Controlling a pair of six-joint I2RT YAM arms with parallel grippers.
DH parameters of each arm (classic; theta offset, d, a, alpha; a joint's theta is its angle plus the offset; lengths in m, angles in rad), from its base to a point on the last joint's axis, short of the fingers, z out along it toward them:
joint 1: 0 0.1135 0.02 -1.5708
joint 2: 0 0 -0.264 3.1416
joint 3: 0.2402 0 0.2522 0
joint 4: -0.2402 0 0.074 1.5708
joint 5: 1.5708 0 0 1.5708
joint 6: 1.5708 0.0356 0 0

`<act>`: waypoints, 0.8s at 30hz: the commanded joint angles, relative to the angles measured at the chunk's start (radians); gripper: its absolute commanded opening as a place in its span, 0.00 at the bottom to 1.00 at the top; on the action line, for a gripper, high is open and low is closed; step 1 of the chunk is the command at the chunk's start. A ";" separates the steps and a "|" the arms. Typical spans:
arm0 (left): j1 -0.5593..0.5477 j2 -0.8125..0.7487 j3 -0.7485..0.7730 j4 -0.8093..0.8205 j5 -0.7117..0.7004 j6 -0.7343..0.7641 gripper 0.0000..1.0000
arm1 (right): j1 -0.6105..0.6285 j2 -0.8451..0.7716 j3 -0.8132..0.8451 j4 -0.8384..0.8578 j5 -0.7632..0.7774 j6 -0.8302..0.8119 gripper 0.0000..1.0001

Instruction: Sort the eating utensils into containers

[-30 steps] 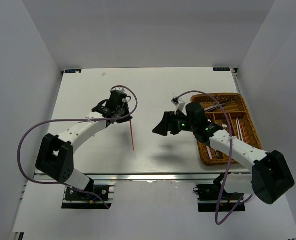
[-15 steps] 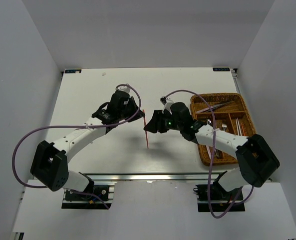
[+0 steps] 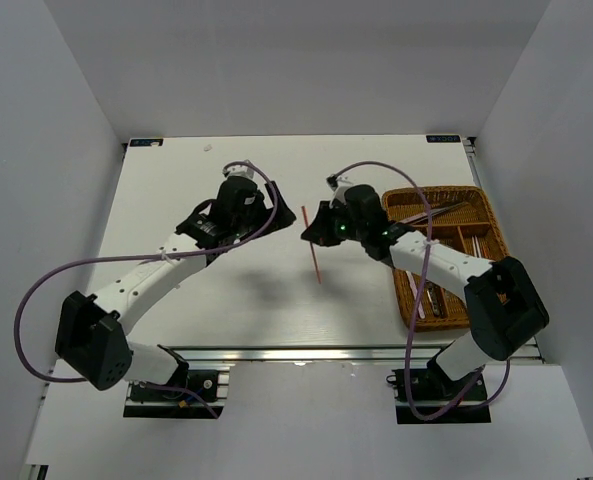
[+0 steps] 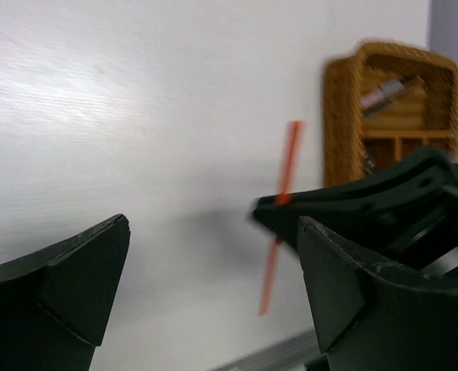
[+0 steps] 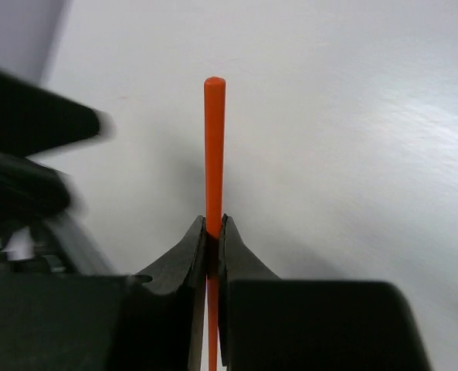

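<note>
My right gripper [image 3: 311, 229] [image 5: 213, 222] is shut on the red-orange chopstick [image 3: 317, 262] [image 5: 214, 139], holding it in the air over the middle of the table. The stick's ends stick out past the jaws on both sides. My left gripper [image 3: 267, 216] [image 4: 213, 224] stands open just to the left of it, with nothing between its fingers. In the left wrist view the chopstick [image 4: 290, 151] hangs in the right gripper's dark fingers [image 4: 352, 202]. The brown wicker tray [image 3: 432, 190] [image 4: 335, 100] lies at the right and holds several silver utensils [image 3: 431, 213] and white chopsticks [image 3: 473, 250].
The two arms meet close together near the table's centre. Purple cables loop over both arms. The left gripper's blurred fingers [image 5: 28, 154] fill the left of the right wrist view. The table's front rail [image 3: 296, 350] runs along the near edge.
The left gripper carried the red-orange chopstick rightward to the right gripper, which shut on it. The left gripper then opened and let go; the stick now sits further right.
</note>
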 commanded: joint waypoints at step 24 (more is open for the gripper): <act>-0.001 -0.640 -0.253 -0.362 -0.649 0.294 0.98 | -0.631 -0.166 0.046 -0.576 0.931 -0.971 0.00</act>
